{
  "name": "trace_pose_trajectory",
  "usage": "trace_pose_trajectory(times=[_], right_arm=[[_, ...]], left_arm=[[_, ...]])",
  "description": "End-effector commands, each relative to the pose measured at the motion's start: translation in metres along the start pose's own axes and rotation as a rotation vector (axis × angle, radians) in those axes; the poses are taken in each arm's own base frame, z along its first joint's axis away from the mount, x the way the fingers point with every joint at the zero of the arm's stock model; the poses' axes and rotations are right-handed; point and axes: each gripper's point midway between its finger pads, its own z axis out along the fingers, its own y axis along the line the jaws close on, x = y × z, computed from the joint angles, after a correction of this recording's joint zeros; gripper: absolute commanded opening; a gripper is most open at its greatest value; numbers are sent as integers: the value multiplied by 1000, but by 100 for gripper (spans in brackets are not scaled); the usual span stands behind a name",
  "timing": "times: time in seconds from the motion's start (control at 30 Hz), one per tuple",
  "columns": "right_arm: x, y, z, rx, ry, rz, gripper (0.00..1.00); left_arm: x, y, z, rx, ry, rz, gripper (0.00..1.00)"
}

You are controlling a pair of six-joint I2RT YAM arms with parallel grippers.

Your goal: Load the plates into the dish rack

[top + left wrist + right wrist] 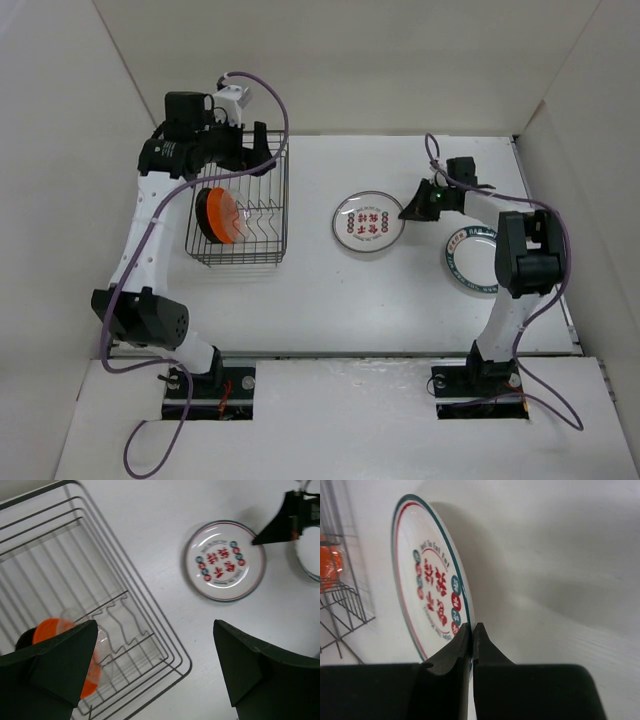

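The white plate with red characters (367,222) is being lifted off the table's middle. My right gripper (405,213) is shut on its right rim; in the right wrist view the rim sits between the fingertips of that gripper (471,627), with the plate (427,580) stretching away to the left. The dish rack (283,205) stands at the left and holds a black plate (203,215), an orange plate (222,215) and a clear glass plate (102,640) upright. My left gripper (155,630) hangs open above the rack's far end (150,615), holding nothing. A white plate with a green patterned rim (458,262) lies partly under the right arm.
White walls enclose the table on the left, back and right. The right half of the dish rack's zigzag dividers (262,215) holds no plates. The left arm's purple cable (280,110) loops over the rack's far edge.
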Motion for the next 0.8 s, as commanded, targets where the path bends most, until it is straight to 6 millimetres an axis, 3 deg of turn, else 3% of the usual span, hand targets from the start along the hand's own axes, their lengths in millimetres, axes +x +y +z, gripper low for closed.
trace_pose_trajectory(times=[0.0,0.13,0.27,0.3,0.43,0.77], right_arm=[[-48,110,-20,-156,-225,-157,0],[-50,178,-42,-219,-300,-257,0],[-51,214,-60,-264,-346,-310,0],[-51,214,-60,-264,-346,-310,0],[-46,247,-81,-359,-365,-371,0],[-34,284,-117,-533,-389,-491,0]], left_arm=[[-32,-48,4,269,-121,82,100],[-28,-76,30,376,-79,119,100],[-37,-81,38,426,-109,113,100],[-35,-79,44,435,-107,111,100],[-28,-81,58,464,-83,102,100],[-16,-74,83,486,-36,86,98]])
